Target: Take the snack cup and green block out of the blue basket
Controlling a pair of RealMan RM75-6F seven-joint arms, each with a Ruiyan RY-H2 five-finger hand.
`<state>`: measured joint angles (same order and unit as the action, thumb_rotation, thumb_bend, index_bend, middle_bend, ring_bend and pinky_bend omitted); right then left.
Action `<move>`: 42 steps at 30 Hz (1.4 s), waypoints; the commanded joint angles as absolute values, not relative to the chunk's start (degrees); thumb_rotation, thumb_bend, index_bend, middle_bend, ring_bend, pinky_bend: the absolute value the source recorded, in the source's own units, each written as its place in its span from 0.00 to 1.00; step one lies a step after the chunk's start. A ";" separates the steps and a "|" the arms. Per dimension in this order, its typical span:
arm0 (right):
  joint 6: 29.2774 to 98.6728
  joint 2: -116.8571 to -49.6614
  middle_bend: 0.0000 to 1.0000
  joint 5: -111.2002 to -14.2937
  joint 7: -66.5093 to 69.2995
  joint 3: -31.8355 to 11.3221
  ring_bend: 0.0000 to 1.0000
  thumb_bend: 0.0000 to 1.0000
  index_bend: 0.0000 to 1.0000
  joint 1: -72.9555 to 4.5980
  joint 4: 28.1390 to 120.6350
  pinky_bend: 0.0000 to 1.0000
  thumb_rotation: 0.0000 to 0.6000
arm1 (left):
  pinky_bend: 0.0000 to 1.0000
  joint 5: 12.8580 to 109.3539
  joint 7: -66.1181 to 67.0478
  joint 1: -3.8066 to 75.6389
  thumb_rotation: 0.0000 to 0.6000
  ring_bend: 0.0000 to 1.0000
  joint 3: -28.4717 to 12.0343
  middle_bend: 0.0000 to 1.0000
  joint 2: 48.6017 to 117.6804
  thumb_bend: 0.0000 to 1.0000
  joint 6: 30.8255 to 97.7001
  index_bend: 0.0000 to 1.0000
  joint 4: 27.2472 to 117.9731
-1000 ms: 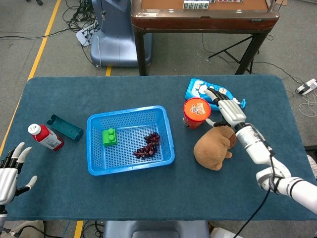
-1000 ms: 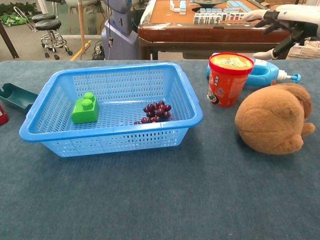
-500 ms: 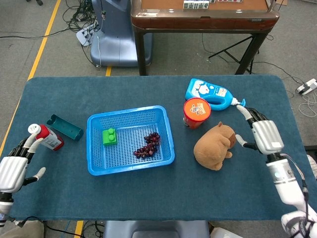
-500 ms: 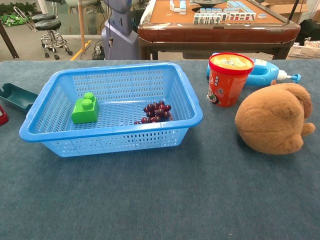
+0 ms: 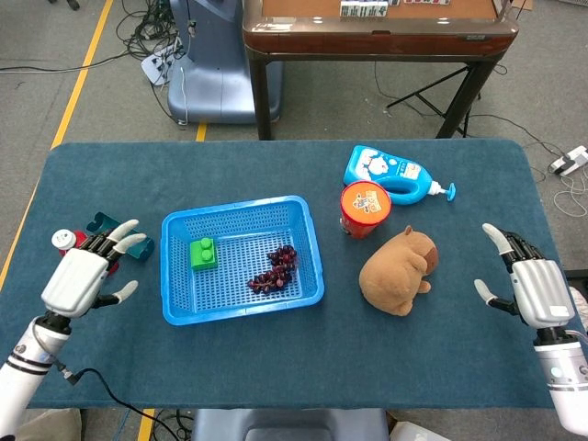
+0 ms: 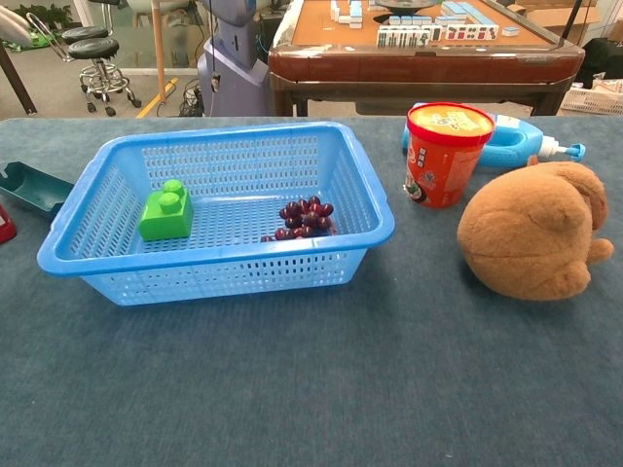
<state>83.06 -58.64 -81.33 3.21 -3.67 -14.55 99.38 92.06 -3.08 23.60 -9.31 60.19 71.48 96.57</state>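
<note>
The green block (image 5: 203,254) (image 6: 166,210) lies in the left part of the blue basket (image 5: 180,310) (image 6: 224,274), beside a bunch of dark grapes (image 5: 274,267) (image 6: 303,218). The orange snack cup (image 5: 365,209) (image 6: 444,153) stands upright on the table, right of the basket and outside it. My left hand (image 5: 83,277) hovers open left of the basket, fingers spread, holding nothing. Near the table's right edge my right hand (image 5: 533,287) is open and holds nothing. Only my left hand shows in the chest view, just at the top left corner.
A brown plush toy (image 5: 397,271) (image 6: 531,242) lies right of the basket, below the cup. A blue bottle (image 5: 393,174) (image 6: 512,141) lies behind the cup. A red bottle (image 5: 66,241) and a teal tray (image 5: 130,243) (image 6: 29,188) sit by my left hand.
My left hand has risen and moved right toward the basket, over the red bottle. My right hand has pulled back from the cup and toy to the table's right edge.
</note>
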 commanded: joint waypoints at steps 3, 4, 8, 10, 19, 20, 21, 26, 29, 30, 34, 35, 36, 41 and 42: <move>83.10 -58.20 0.17 -81.64 2.43 -4.44 0.16 0.27 0.09 -14.34 100.23 0.28 1.00 | 0.25 91.35 -5.62 30.25 1.00 0.24 -10.92 0.19 63.33 0.30 64.28 0.27 94.78; 83.07 -58.12 0.17 -81.62 2.34 -4.61 0.16 0.27 0.09 -14.32 100.40 0.28 1.00 | 0.26 91.09 -5.30 31.24 1.00 0.25 -11.04 0.20 63.94 0.30 63.13 0.28 94.27; 82.94 -57.94 0.17 -81.61 2.09 -5.16 0.16 0.27 0.09 -14.14 100.80 0.28 1.00 | 0.29 89.07 -2.63 35.06 1.00 0.27 -11.39 0.21 66.45 0.29 58.11 0.29 92.50; 82.90 -57.87 0.17 -81.59 2.12 -5.37 0.16 0.27 0.09 -13.97 100.89 0.28 1.00 | 0.31 87.28 -1.28 36.82 1.00 0.28 -11.66 0.22 67.82 0.30 55.63 0.29 91.75; 83.43 -57.62 0.17 -81.37 2.67 -6.31 0.16 0.27 0.09 -12.96 100.94 0.28 1.00 | 0.35 80.44 6.72 42.04 1.00 0.30 -11.80 0.23 72.64 0.30 48.88 0.26 88.85; 83.41 -57.59 0.17 -81.35 2.82 -6.37 0.16 0.27 0.09 -12.88 100.91 0.28 1.00 | 0.35 79.71 7.77 42.35 1.00 0.30 -11.75 0.23 72.93 0.30 48.54 0.25 88.99; 83.39 -57.59 0.17 -81.33 3.01 -6.46 0.16 0.27 0.09 -12.78 100.83 0.28 1.00 | 0.35 78.67 9.05 42.73 1.00 0.30 -11.71 0.24 73.32 0.30 48.12 0.25 89.18; 83.10 -57.61 0.17 -81.66 3.54 -6.69 0.16 0.27 0.09 -12.61 100.33 0.28 1.00 | 0.35 70.98 16.06 44.52 1.00 0.30 -11.47 0.24 73.57 0.29 44.84 0.21 90.36; 82.92 -57.64 0.17 -81.76 3.88 -6.79 0.16 0.27 0.09 -12.49 99.96 0.28 1.00 | 0.36 65.97 19.77 45.43 1.00 0.30 -11.02 0.24 73.24 0.29 43.75 0.19 91.47; 82.85 -57.64 0.17 -81.77 4.00 -6.82 0.16 0.27 0.09 -12.45 99.88 0.28 1.00 | 0.37 64.55 20.76 45.71 1.00 0.30 -10.83 0.24 73.09 0.29 43.50 0.19 91.76; 82.73 -57.80 0.17 -81.78 4.75 -7.11 0.16 0.27 0.09 -12.30 99.39 0.28 1.00 | 0.37 59.45 24.59 46.77 1.00 0.30 -9.85 0.24 73.14 0.29 43.78 0.18 91.85; 82.68 -57.84 0.17 -81.80 4.90 -7.14 0.16 0.27 0.09 -12.27 99.28 0.28 1.00 | 0.37 58.52 25.11 46.97 1.00 0.30 -9.67 0.24 73.17 0.29 43.86 0.18 91.86; 82.62 -57.87 0.17 -81.81 5.02 -7.18 0.16 0.27 0.09 -12.25 99.16 0.28 1.00 | 0.37 57.71 25.53 47.15 1.00 0.30 -9.49 0.24 73.19 0.29 43.93 0.18 91.88; 82.19 -58.07 0.18 -81.92 5.54 -7.30 0.16 0.27 0.09 -12.18 98.60 0.28 1.00 | 0.38 54.14 28.22 48.37 1.00 0.30 -8.08 0.24 73.55 0.29 44.25 0.18 91.49; 82.09 -58.08 0.18 -81.98 5.66 -7.30 0.16 0.27 0.09 -12.16 98.48 0.28 1.00 | 0.38 53.54 28.80 48.64 1.00 0.30 -7.80 0.24 73.78 0.30 44.50 0.18 91.31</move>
<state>82.13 -58.07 -81.95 5.62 -7.29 -12.18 98.53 54.18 28.20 48.20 -8.26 73.51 44.24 91.53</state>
